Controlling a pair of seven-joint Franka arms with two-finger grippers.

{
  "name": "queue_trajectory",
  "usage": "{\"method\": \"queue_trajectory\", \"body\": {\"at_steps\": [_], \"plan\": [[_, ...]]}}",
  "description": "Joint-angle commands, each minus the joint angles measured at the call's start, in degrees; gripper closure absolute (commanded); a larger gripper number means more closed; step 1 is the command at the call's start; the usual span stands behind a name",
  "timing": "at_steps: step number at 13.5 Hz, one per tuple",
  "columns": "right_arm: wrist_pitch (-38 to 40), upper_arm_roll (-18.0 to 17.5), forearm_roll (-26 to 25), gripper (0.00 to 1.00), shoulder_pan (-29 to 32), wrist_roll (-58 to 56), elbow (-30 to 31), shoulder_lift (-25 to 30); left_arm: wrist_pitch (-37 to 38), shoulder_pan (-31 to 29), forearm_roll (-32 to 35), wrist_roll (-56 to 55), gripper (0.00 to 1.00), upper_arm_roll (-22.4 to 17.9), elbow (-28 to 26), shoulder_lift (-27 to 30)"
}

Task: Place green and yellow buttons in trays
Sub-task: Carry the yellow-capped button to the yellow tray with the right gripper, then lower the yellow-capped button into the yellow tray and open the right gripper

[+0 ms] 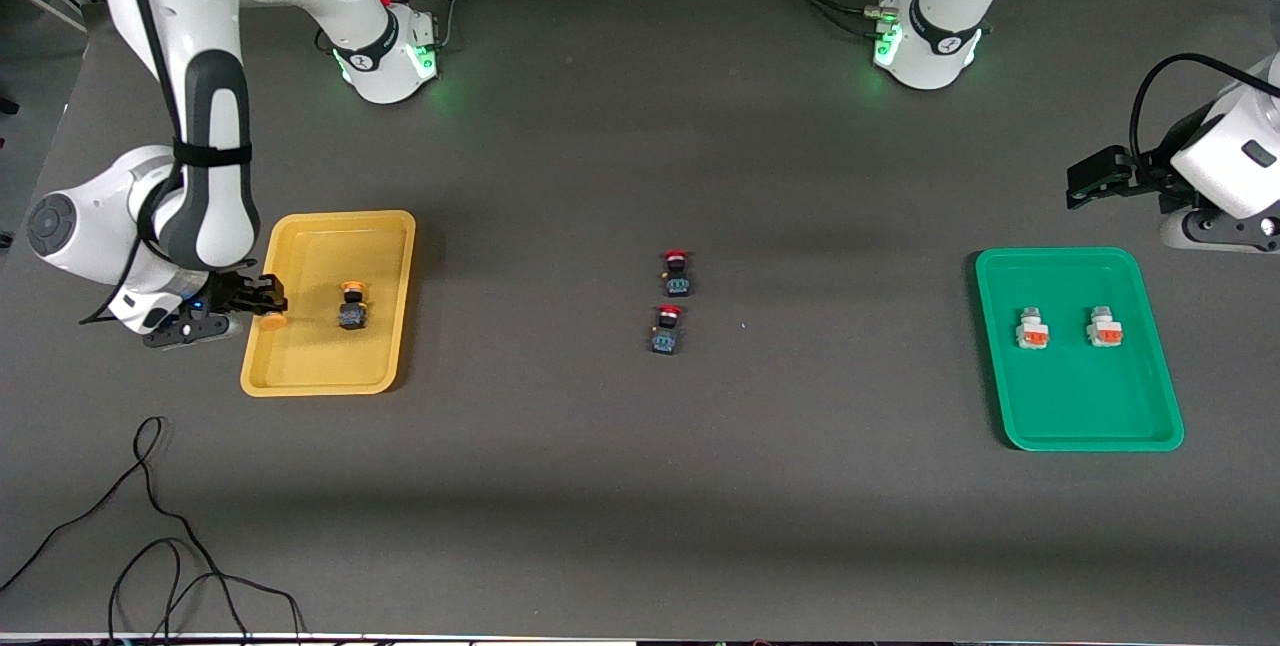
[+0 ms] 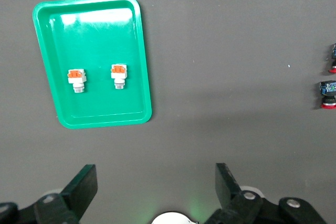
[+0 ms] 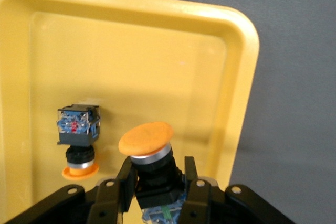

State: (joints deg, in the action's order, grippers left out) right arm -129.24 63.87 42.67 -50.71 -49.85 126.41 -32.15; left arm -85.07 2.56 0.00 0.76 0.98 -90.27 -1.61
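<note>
My right gripper (image 1: 262,304) is shut on a black-bodied button with a yellow-orange cap (image 1: 271,320), over the edge of the yellow tray (image 1: 300,378) at the right arm's end; the held button (image 3: 147,145) sits between the fingers (image 3: 125,179) in the right wrist view. A second yellow-capped button (image 1: 351,307) lies in that yellow tray (image 3: 173,66), and also shows in the right wrist view (image 3: 77,135). Two pale grey-white buttons with orange blocks (image 1: 1032,328) (image 1: 1104,326) lie in the green tray (image 1: 1085,406). My left gripper (image 1: 1085,178) is open and empty, waiting beside the green tray (image 2: 94,114).
Two black-bodied buttons with red caps (image 1: 676,271) (image 1: 667,328) lie at the table's middle. Loose black cables (image 1: 150,546) trail near the front edge at the right arm's end.
</note>
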Motion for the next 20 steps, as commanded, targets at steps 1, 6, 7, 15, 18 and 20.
{"method": "queue_trajectory", "body": {"at_steps": [1, 6, 7, 15, 18, 20], "plan": [[-0.6, -1.2, 7.7, 1.0, 0.6, -6.2, -0.8, -6.2, -1.1, 0.8, 0.9, 0.7, 0.0, -0.5, 0.6, -0.1], [-0.7, -4.1, 9.7, 1.0, 4.3, -8.0, -1.3, -7.7, -1.0, 0.8, 0.8, 0.6, 0.0, -0.6, 1.4, -0.8], [-0.7, -5.0, 9.7, 1.0, 5.6, -8.0, -1.5, -7.7, -0.9, 0.8, 0.8, 0.6, 0.0, -0.6, 1.4, -0.8], [0.0, -8.1, 9.6, 0.0, 8.1, -6.9, -2.1, -6.0, -1.1, 0.8, 0.6, 0.6, 0.0, -0.5, 1.9, -1.0], [3.9, -7.8, 9.0, 0.0, 7.9, -5.4, -3.8, -3.6, -1.1, 0.8, 0.6, 0.6, 0.0, -0.5, 2.0, -1.0], [10.8, -4.8, 8.0, 0.01, 7.5, -2.6, -7.0, -3.6, -1.1, 0.8, 0.7, 0.6, 0.0, -0.5, 2.1, -1.0]]}}
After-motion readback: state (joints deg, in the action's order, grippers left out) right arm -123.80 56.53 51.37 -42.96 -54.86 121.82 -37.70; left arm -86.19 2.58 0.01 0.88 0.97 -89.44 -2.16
